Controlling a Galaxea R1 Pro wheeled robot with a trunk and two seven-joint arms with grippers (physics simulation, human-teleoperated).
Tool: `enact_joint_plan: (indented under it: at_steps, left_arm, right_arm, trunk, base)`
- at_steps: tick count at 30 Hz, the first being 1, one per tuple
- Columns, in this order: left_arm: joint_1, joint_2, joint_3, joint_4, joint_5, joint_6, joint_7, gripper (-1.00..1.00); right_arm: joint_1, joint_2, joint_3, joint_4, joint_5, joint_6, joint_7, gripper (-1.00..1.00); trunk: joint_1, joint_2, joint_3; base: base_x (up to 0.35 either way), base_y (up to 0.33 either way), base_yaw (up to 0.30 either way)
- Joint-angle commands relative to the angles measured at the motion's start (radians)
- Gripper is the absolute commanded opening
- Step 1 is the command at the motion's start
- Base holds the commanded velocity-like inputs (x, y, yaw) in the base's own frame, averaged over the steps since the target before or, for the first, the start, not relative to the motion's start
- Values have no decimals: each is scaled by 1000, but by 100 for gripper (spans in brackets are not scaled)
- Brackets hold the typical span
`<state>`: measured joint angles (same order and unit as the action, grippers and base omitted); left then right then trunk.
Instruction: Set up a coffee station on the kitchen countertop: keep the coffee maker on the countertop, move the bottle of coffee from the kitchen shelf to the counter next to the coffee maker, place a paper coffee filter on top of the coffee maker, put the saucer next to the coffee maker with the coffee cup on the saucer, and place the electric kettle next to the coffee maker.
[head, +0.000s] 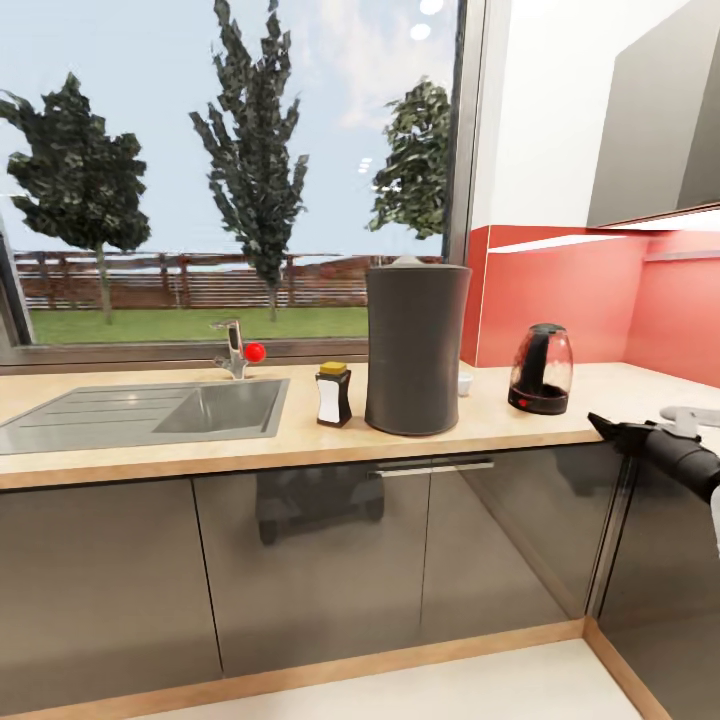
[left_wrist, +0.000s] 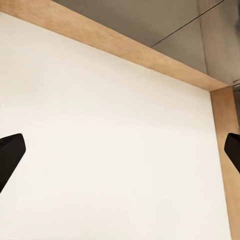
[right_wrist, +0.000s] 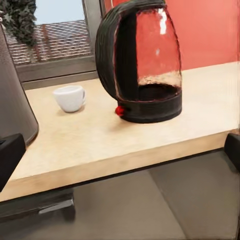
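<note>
Coffee maker upright on the kitchen countertop, right of the sink. Pale bump on its top, likely the paper coffee filter, too small to confirm

Bottle of coffee stands just beside the maker's left side, yellow cap on, contents not visible

Coffee cup sits behind and right of the maker, near the window sill; only a white sliver of it in head view. Upright, inside not visible, resting straight on the worktop as far as I can see

Electric kettle right of the maker, clearly apart from it, on its black base, handle toward the maker. Clear body, lid closed; right wrist view shows a line low in the body, can't tell if liquid or reflection

Right gripper at the counter's front edge, below and right of the kettle, fingers spread, holding nothing. Left gripper points at pale floor with a wooden plinth strip, fingers wide apart, nothing between them

Grey handle-like object on the counter at far right, partly hidden by the arm

Room: glossy grey cabinet fronts under the worktop, red backsplash, dark wall cabinet upper right, big window with trees and fence, tap with red knob
</note>
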<state>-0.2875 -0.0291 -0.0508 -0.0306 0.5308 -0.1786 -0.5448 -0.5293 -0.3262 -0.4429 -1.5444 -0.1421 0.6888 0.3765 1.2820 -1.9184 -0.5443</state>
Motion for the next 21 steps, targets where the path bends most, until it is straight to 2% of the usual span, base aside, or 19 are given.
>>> enact_joint_plan:
  at_steps: [1,2,3,5,9,12,13,17,19,20,21]
  left_arm:
    - [-1,0,-5,1,5,-5,-1,100]
    - [-1,1,-5,1,5,-5,0,100]
    - [-1,1,-3,1,5,-5,1,100]
    - [-1,2,0,1,5,-5,2,100]
    - [-1,3,3,1,5,-5,3,100]
    - [-1,3,7,1,6,-5,4,100]
    - [-1,4,10,2,6,-5,8,100]
    - [-1,13,21,4,6,-5,10,100]
    - [-1,20,39,4,6,-5,10,100]
    - [-1,24,53,5,6,-5,11,100]
    - [17,34,72,5,6,-4,29,100]
  right_arm:
    - [-2,2,14,-1,-7,8,-20,100]
    - [-3,4,32,0,-7,9,-38,100]
    - [-5,9,86,0,-8,10,-78,100]
    - [-6,11,118,1,-11,11,-100,100]
    - [-7,15,140,1,-12,12,-115,100]
    - [-8,32,149,1,-12,12,-125,100]
    - [-10,49,157,1,-12,12,-184,100]
    - [-10,56,160,1,-13,12,-234,100]
    - [-12,65,165,1,-12,11,-254,100]
    - [-18,76,182,1,-10,11,-280,100]
    - [-25,99,252,1,-8,10,-387,100]
  trunk:
    - [0,-1,-1]
    - [0,-1,-1]
    - [0,-1,-1]
    - [0,-1,-1]
    - [0,-1,-1]
    - [0,-1,-1]
    - [0,-1,-1]
    - [0,-1,-1]
    - [0,-1,-1]
    - [0,-1,-1]
    - [0,-1,-1]
  base:
    - [8,-6,0]
    - [25,-19,0]
    - [82,-60,0]
    - [63,-47,0]
    - [27,-20,0]
    - [74,-5,0]
    - [102,-1,0]
    - [56,-1,0]
    - [19,0,0]
    - [11,0,0]
    - [4,0,0]
